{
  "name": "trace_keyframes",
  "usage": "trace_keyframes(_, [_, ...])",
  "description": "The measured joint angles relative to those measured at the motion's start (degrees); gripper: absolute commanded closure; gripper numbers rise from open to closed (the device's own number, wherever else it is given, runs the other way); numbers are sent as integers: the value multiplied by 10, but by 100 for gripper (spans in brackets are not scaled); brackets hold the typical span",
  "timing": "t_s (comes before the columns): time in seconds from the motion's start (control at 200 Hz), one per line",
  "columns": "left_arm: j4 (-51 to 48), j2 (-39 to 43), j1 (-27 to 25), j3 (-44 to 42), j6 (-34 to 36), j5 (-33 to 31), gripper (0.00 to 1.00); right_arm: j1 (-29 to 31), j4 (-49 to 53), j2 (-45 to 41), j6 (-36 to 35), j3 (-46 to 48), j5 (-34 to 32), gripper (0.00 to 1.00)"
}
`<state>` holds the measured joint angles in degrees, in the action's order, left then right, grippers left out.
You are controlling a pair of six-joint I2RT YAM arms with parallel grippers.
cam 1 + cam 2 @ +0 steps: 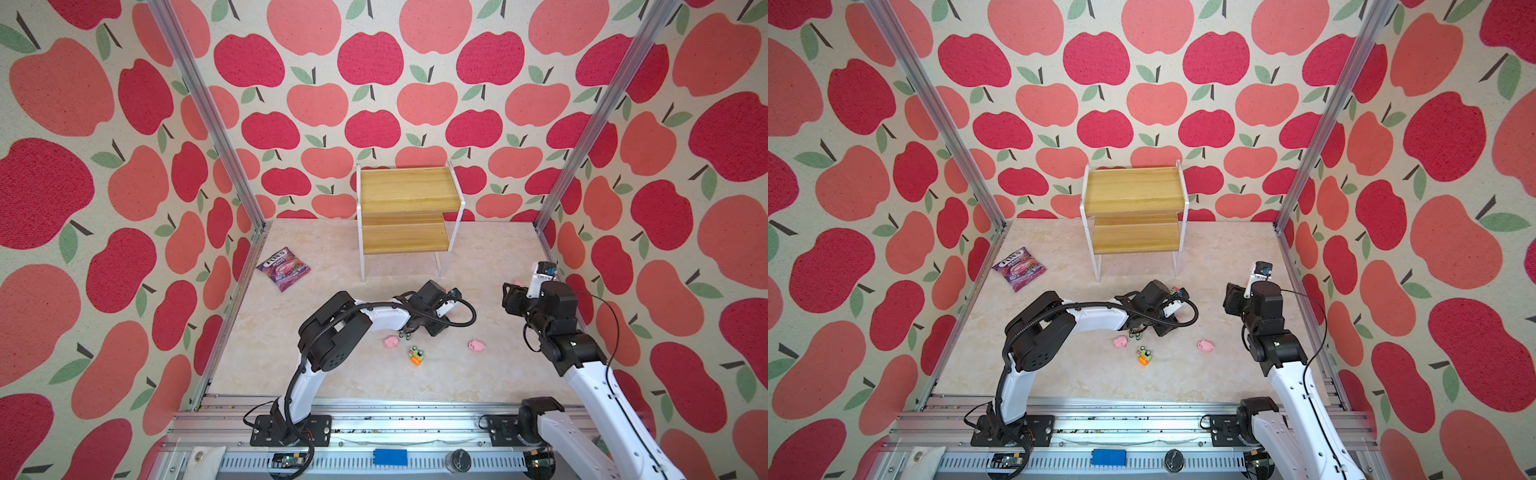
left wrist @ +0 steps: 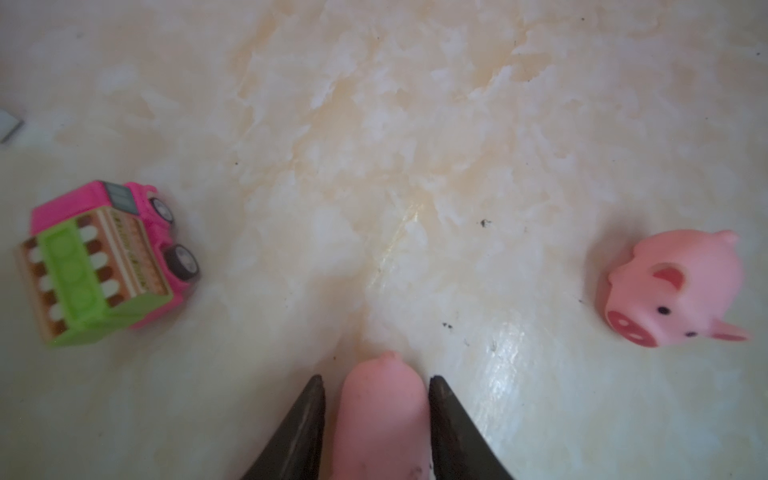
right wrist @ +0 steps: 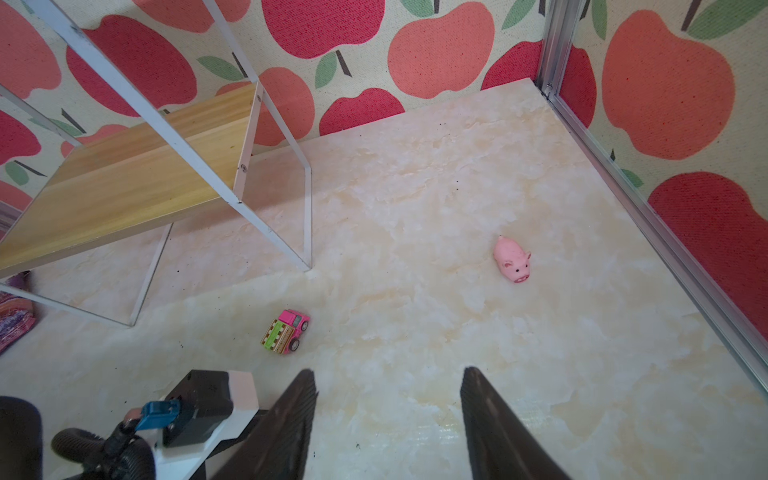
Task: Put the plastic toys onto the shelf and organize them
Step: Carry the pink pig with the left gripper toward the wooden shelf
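My left gripper (image 2: 376, 380) is low over the table, its jaws either side of a pink pig (image 2: 382, 415). One finger touches the pig and a thin slit shows at the other. A pink truck (image 2: 108, 262) (image 3: 286, 332) and another pig (image 2: 673, 291) lie beyond it. My right gripper (image 3: 388, 374) hangs open and empty at the right. Both top views show two pigs (image 1: 391, 342) (image 1: 477, 345) and a green-and-orange vehicle (image 1: 417, 355) (image 1: 1144, 356) on the floor. Another pig (image 3: 513, 259) lies near the right wall. The shelf (image 1: 405, 189) (image 1: 1133, 187) stands at the back with both boards bare.
A purple candy bag (image 1: 283, 269) (image 1: 1019, 268) lies at the back left. Metal corner posts (image 1: 552, 199) and apple-print walls close in the floor. An aluminium rail (image 1: 374, 419) with both arm bases runs along the front. A small wheeled toy (image 1: 405, 332) peeks out under the left forearm.
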<state>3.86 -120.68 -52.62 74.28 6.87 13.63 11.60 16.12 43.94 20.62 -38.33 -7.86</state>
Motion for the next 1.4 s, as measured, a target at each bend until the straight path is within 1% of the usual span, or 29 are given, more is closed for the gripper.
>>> trace_keyframes(0.19, [69,3,2,-35,-2,16,72,0,-2,-16,-6,3,0,41])
trace_keyframes(0.335, [91,-2,2,-35,-11,28,76,0,-1,-17,-11,7,-2,41])
trace_keyframes(0.43, [98,-21,1,-14,-15,35,75,0,-2,-15,-14,7,-2,41])
trace_keyframes(0.505, [105,-47,1,17,-16,40,72,0,-2,-12,-15,7,-3,41])
trace_keyframes(0.655, [127,-89,0,67,-24,45,58,0,-1,-10,-20,7,-8,41])
trace_keyframes(0.75, [139,-96,0,71,-27,47,45,0,-1,-10,-24,7,-13,41])
trace_keyframes(0.861, [153,-96,0,65,-27,48,41,0,-1,-10,-24,7,-13,41])
trace_keyframes(1.121, [226,-77,1,2,-27,49,43,0,-1,-11,-24,7,-13,40])
trace_keyframes(1.351, [247,-68,7,-25,-27,52,54,0,-2,-15,-27,7,-13,40])
trace_keyframes(1.401, [252,-68,9,-27,-28,53,55,0,-2,-15,-28,7,-14,40])
